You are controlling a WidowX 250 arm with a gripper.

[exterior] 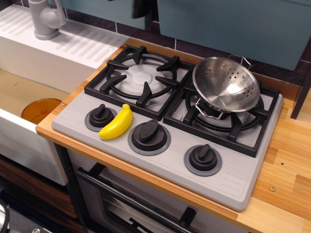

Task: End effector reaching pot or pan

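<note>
Perforated steel pot (226, 84) sits tilted on the stove's (228, 180) right-hand burner.

Only a dark sliver of the gripper (142, 7) shows at 12 o'clock, well apart; its jaws cannot be made out.

The pot (226, 84) is shiny silver steel, dotted with rows of small dark holes and fitted with thin silvery wire handles. Under it the stove top (233, 182) is pale grey, with black grates (141, 75) and round light-grey burner plates. Three black knobs (149, 133) sit on darker grey rings. A bright yellow banana (117, 123) lies among them. The counter (286, 189) is warm light wood with a striped grain. The sink (29, 92) is beige inside, with a white ribbed drainboard, a grey faucet (44, 18) and an orange bowl (41, 109). The backsplash is dark tile below teal panels. A black shape (142, 7) shows at the top edge
</note>
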